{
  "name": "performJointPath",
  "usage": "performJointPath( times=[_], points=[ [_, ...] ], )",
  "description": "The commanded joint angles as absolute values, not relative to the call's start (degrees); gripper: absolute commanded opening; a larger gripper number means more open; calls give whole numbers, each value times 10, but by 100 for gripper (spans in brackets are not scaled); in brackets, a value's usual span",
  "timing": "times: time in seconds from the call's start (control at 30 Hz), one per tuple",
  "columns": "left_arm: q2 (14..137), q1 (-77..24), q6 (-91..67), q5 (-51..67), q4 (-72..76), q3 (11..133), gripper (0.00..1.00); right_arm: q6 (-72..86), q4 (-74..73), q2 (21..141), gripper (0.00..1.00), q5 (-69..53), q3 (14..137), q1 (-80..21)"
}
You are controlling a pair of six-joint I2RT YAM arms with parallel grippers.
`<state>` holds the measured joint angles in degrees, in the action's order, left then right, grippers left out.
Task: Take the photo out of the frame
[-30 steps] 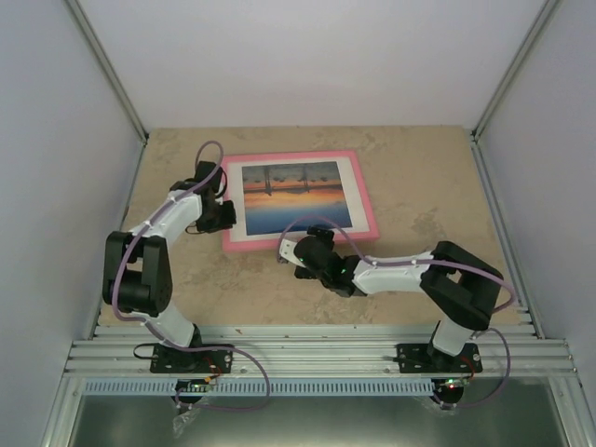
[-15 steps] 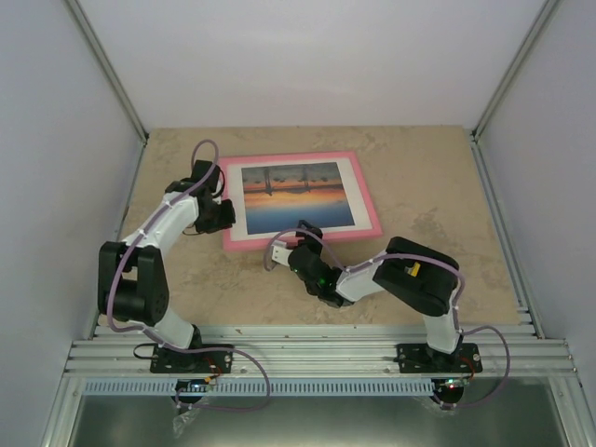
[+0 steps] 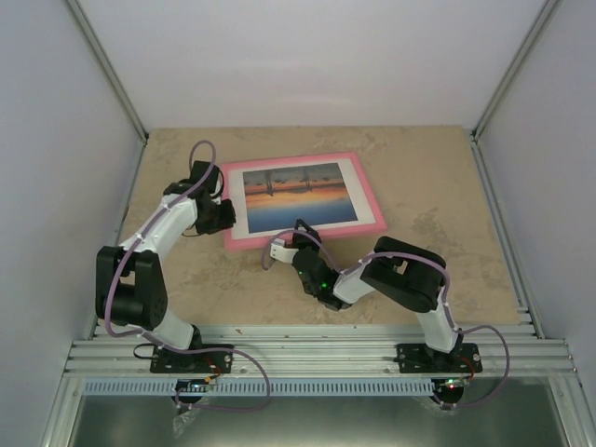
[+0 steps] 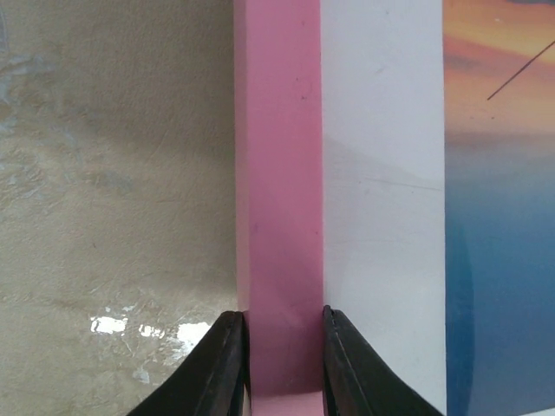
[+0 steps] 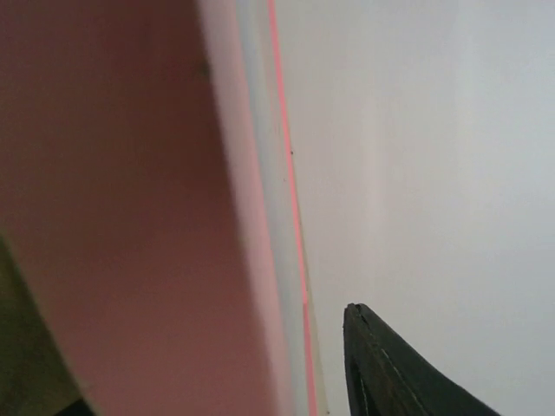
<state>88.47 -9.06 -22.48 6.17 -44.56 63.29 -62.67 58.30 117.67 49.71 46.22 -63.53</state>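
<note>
A beige, stone-patterned table [image 3: 447, 196] is seen in the top view, and the frame [image 3: 368, 194] is held a little above it, face up, near the middle and towards 12 o'clock from the arm bases. Its long axis is set across the table, roughly from 9 to 3 o'clock, with the right end turned slightly towards 2. Inside the pink rails a white mat [image 4: 381, 217] is seen, and within it the photo [image 3: 300, 197], with its dark silhouettes towards 12 o'clock and its blue water towards 6. The left arm [image 3: 154, 233] is reached out to the frame's short side at 9 o'clock. There the left gripper [image 4: 282, 347] is narrowed to the width of the pink rail, with one black finger laid against each side of it. The right arm [image 3: 400, 275] is bent across to the frame's near long side, at about 6 o'clock, where the right gripper [image 3: 282, 248] is placed at the edge. In its wrist view only one dark fingertip [image 5: 390, 373] is shown beside a blurred pink edge, so its opening cannot be told.
</note>
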Motion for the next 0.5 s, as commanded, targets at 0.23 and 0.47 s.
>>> performJointPath(
  times=[0.23,0.47],
  points=[
    [827,-62,-262,149,-382,654,30,-648,623,1100,1,495,449,-638],
    [774,-27,-285,173,-372,678,56,-617,554,1039,0,483,463,-638]
  ],
)
